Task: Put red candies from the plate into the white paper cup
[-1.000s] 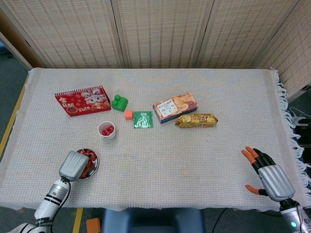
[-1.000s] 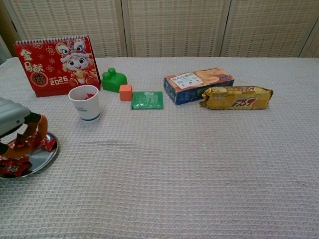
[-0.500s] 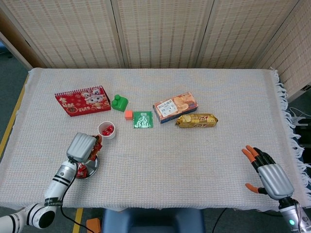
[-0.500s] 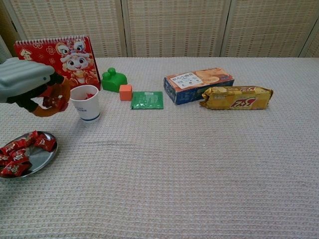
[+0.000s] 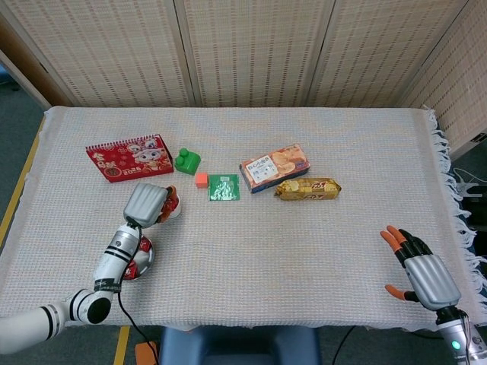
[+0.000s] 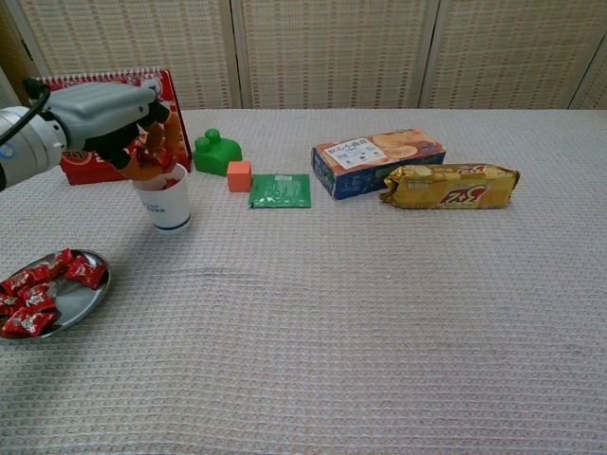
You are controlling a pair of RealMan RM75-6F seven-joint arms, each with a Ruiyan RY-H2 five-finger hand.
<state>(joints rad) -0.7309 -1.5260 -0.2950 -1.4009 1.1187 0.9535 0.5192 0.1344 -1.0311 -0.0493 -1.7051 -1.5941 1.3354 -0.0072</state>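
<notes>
The white paper cup (image 6: 163, 199) stands in front of the red calendar, and a red candy shows inside it. My left hand (image 6: 106, 118) hovers just over the cup's rim and pinches a red candy (image 6: 148, 150) in its fingertips. In the head view the left hand (image 5: 148, 204) covers most of the cup (image 5: 173, 209). The metal plate (image 6: 74, 303) at the near left holds several red candies (image 6: 30, 296); my forearm partly hides the plate (image 5: 145, 255) from above. My right hand (image 5: 423, 271) hovers over the table's near right edge, fingers spread, holding nothing.
Behind the cup stand a red calendar (image 5: 128, 157), a green block (image 6: 216, 152) and a small orange cube (image 6: 239, 175). A green packet (image 6: 281, 191), a biscuit box (image 6: 377, 159) and a yellow snack pack (image 6: 450, 186) lie mid-table.
My left hand picked a candy off the plate, lifted it and carried it away and to the right until it hangs over the cup. The right hand stayed put.
</notes>
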